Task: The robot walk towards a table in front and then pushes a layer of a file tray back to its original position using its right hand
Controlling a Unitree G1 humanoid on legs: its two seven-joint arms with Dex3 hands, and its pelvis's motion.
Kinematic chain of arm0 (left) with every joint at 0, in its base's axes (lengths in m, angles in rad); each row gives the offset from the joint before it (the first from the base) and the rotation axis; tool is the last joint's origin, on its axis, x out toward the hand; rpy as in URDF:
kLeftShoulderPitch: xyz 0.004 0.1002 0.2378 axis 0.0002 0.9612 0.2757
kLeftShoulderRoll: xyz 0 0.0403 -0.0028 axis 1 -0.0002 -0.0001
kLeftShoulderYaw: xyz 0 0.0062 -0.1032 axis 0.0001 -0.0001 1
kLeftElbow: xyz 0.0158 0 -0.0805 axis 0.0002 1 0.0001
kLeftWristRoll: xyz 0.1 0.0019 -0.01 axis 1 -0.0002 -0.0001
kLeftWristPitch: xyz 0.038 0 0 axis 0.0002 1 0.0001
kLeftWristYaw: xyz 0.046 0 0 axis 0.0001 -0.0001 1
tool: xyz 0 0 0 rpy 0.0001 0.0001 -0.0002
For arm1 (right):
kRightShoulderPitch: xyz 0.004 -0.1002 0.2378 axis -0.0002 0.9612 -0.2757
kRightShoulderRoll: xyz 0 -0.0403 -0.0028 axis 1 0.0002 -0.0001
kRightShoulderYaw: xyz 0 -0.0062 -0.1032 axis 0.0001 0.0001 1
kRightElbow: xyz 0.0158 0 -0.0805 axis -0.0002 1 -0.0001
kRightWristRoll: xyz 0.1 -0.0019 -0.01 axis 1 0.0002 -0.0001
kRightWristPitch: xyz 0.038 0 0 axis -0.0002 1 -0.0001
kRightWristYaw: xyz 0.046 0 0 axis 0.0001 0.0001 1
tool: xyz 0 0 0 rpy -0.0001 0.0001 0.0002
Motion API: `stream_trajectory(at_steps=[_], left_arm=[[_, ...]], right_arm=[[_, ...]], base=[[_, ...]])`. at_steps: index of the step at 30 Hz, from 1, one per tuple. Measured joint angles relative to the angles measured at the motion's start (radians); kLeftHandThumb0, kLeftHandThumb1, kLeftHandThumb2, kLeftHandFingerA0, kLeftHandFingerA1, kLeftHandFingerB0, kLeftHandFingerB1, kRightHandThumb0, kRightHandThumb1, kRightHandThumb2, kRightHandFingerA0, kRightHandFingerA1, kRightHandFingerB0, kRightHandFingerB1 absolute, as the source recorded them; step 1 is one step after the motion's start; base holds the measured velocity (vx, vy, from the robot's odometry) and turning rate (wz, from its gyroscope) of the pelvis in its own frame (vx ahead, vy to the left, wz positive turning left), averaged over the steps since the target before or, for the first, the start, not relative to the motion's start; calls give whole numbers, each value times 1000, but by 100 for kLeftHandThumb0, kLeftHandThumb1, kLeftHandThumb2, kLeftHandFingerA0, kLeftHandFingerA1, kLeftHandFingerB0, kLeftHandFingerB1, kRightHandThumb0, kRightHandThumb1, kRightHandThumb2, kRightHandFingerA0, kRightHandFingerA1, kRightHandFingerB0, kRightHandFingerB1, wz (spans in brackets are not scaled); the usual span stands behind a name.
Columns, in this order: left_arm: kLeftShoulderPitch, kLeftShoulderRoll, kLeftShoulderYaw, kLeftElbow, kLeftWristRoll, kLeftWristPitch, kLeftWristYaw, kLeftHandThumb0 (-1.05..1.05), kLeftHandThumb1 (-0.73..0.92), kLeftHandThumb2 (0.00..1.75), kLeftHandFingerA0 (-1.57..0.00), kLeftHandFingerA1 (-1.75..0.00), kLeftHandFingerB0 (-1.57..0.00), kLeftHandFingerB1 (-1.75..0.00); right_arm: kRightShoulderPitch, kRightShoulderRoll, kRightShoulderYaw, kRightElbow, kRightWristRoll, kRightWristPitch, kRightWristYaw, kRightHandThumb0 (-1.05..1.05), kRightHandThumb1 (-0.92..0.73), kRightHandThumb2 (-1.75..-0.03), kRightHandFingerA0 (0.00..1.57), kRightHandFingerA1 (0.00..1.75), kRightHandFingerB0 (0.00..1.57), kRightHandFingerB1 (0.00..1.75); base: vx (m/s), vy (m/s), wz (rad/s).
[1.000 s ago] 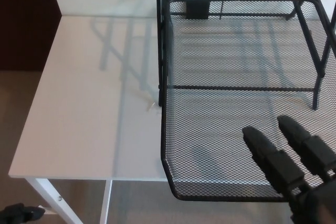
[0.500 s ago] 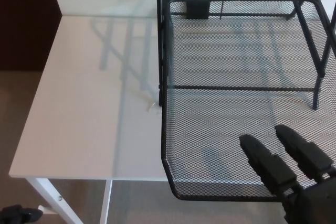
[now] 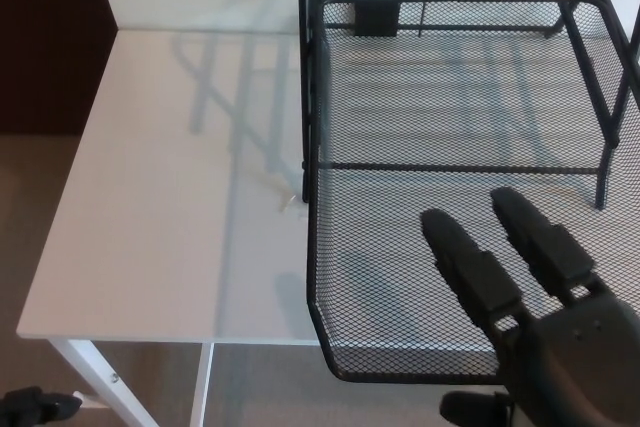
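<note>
One table (image 3: 150,247), white, seen from above; near edge and one white leg (image 3: 95,379) at lower left. One black mesh file tray (image 3: 450,127) standing on the right part of the table. One layer (image 3: 400,247) of it drawn out toward the camera, front lip overhanging the table's near edge. Frame uprights (image 3: 308,67) at the left side of the tray, more at upper right. One small dark block (image 3: 375,17) at the back rim.

One right hand (image 3: 530,307) in view, entering from lower right. Two thick fingers (image 3: 470,267) stretched straight and slightly apart, lying above the mesh floor of the pulled-out layer, tips pointing up and left. Thumb (image 3: 475,407) below the front lip, apart from the fingers. Nothing grasped; contact with the mesh not determinable.

One small dark object (image 3: 35,405) at the bottom left corner, below table level; possibly part of the left hand, too little shown to judge. Brown floor (image 3: 30,197) at left.
</note>
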Motion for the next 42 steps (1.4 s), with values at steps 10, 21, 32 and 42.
stream_trajectory(at_steps=[10,21,32,42], left_arm=[[-17,5,0,3,-2,2,-12,-27,67,60,-62,-50,-41,-41],[-25,12,-3,11,0,1,-17,-26,67,58,-65,-52,-42,-41],[-25,12,-7,4,0,1,-18,-28,67,59,-64,-49,-41,-40],[-29,13,-11,-1,0,2,-21,-27,67,59,-63,-50,-41,-41]], right_arm=[[-114,-43,51,164,-62,146,1,-80,-57,-57,0,0,0,0],[-139,-105,94,148,-65,230,3,-80,-62,-59,0,0,0,0],[-196,-117,144,53,-56,265,4,-84,-53,-86,0,0,0,0],[-305,-117,171,148,-54,316,20,-86,-54,-88,0,0,0,0]], base=[[0,0,0],[0,0,0],[0,0,0],[0,0,0]])
